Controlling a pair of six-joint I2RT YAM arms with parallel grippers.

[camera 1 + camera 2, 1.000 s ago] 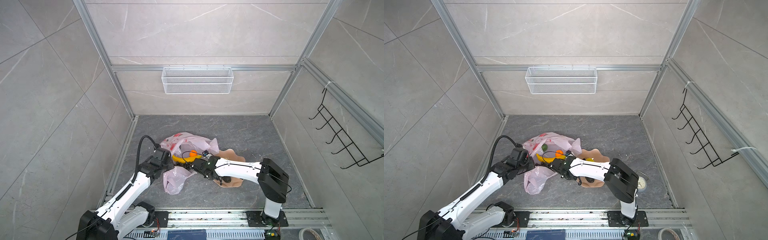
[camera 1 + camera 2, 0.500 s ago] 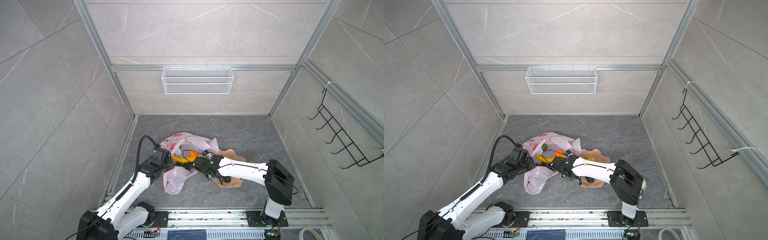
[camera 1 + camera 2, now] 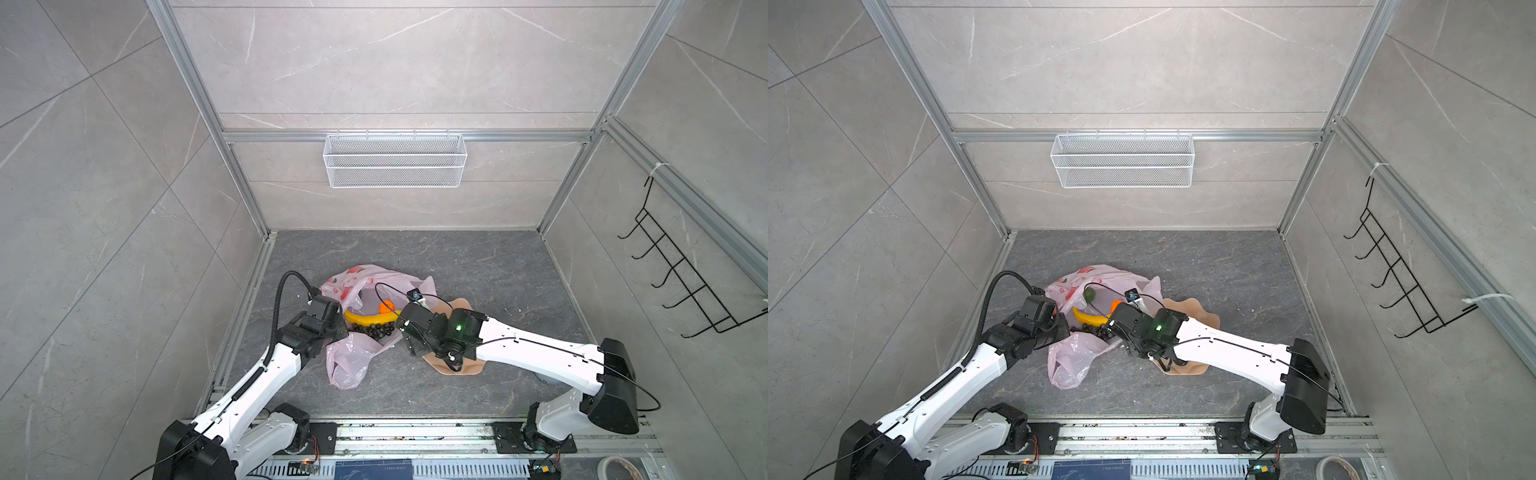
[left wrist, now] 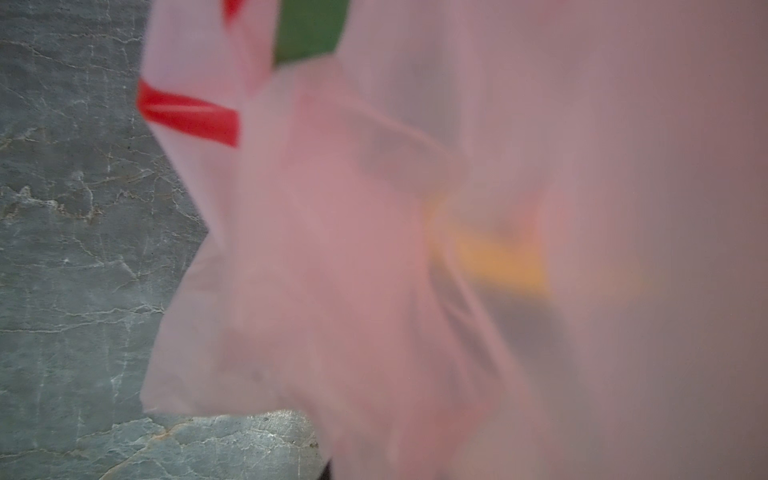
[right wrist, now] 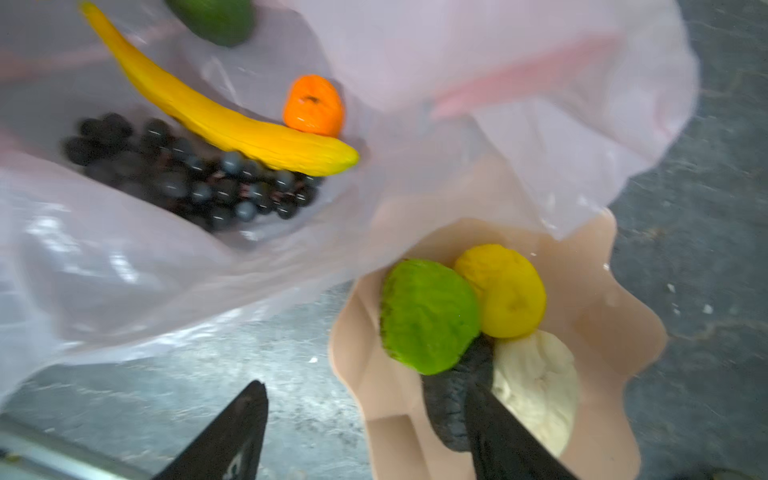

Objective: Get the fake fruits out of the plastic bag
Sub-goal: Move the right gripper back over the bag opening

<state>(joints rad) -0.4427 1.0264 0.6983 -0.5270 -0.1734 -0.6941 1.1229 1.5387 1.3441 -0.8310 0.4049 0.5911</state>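
Right wrist view, banana (image 5: 220, 120) in bag (image 5: 124, 270), beyond right hand (image 5: 365, 385).

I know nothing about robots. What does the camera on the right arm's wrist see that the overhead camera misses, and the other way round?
Only the right wrist view shows the open right gripper and four fruits on the plate: a green lumpy fruit, a yellow round fruit, a cream piece and a dark piece. Overhead, the arm hides them.

Only a top view shows both whole arms, the left gripper shut on the bag's edge, the wire basket and the hook rack.

Both show the plastic bag, banana, grape bunch, orange and plate.
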